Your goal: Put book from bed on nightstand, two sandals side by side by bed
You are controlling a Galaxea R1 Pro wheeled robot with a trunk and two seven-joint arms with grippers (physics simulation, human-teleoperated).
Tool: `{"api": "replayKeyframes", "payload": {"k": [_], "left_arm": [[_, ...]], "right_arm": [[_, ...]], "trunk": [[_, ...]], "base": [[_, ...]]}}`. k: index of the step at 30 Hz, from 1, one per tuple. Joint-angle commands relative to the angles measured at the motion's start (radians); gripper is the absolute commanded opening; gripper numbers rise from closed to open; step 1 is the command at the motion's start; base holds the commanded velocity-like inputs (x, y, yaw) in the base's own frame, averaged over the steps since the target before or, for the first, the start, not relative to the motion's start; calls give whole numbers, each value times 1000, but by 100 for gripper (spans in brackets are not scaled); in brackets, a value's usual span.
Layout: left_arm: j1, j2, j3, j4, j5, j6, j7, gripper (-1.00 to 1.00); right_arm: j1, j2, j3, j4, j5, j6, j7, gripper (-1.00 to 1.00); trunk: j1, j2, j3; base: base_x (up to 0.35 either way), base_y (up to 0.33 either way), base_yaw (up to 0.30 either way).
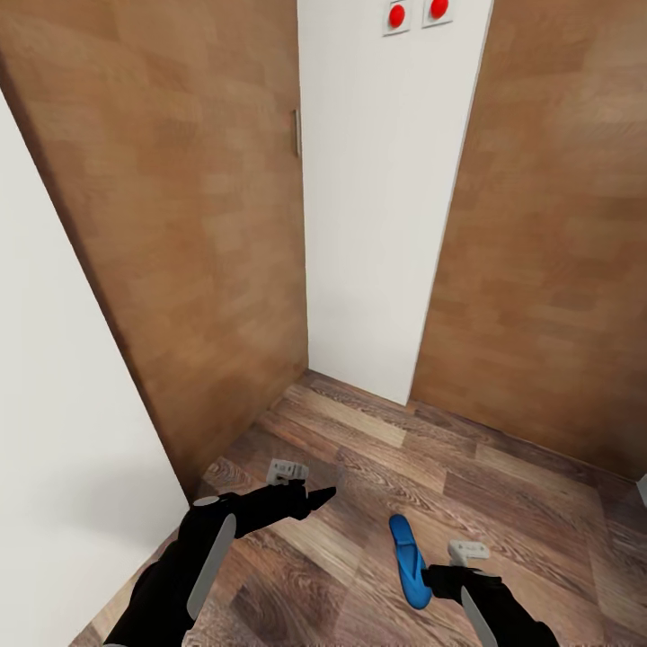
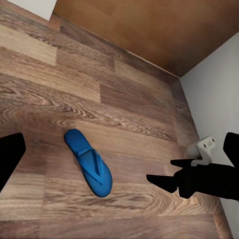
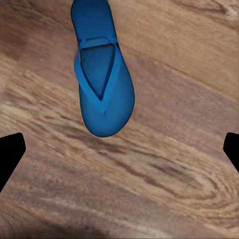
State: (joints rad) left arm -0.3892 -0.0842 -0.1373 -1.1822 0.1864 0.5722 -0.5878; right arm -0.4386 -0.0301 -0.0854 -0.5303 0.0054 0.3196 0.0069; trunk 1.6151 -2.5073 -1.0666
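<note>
Sandal (image 1: 409,562) flat on the plank floor (image 1: 503,485), right gripper (image 3: 119,149) above it with fingers (image 3: 10,152) spread wide and empty, left gripper (image 1: 314,496) extended nearby, finger state unclear, wooden doors (image 1: 180,234) and white wall (image 1: 386,198) ahead.

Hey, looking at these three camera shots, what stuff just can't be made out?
- Right hand, head view: its fingers are foreshortened and dark, so open or shut is unclear there; the right wrist view shows its fingertips set wide apart.
- Blue sandal, head view: the toe end meets the hand; touching or apart cannot be told.
- Two red round wall fittings, head view: cut by the top edge, too small to identify.
</note>
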Motion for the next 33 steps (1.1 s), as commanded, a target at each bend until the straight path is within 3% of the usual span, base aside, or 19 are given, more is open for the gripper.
{"api": "replayKeyframes", "payload": {"k": [1, 14, 17, 21, 24, 28, 33], "left_arm": [[0, 0, 0, 0, 7, 8, 0, 100], [0, 1, 10, 0, 18, 11, -11, 100], [0, 5, 61, 0, 59, 13, -37, 100], [0, 64, 245, 0, 176, 17, -130, 100], [0, 83, 299, -1, 208, 18, -158, 100], [0, 89, 316, -1, 219, 19, -169, 100], [0, 90, 318, 0, 221, 20, -171, 100]], "right_arm": [[0, 1, -2, -2, 1, 6, 1, 100], [0, 1, -2, -2, 1, 6, -1, 100], [0, 1, -2, -1, 1, 6, -1, 100], [0, 1, -2, -1, 0, 6, -3, 100], [0, 1, -2, 0, 0, 6, -3, 100], [0, 1, -2, 0, 1, 6, -4, 100], [0, 1, -2, 0, 1, 6, -3, 100]], "trunk": [[0, -1, -5], [6, -3, -51], [6, -3, -51], [6, -3, -51], [6, -3, -51], [6, -3, -51], [8, -5, -71]], "base": [[0, 0, 0], [0, 0, 0], [0, 0, 0], [0, 0, 0], [0, 0, 0], [0, 0, 0], [0, 0, 0]]}}
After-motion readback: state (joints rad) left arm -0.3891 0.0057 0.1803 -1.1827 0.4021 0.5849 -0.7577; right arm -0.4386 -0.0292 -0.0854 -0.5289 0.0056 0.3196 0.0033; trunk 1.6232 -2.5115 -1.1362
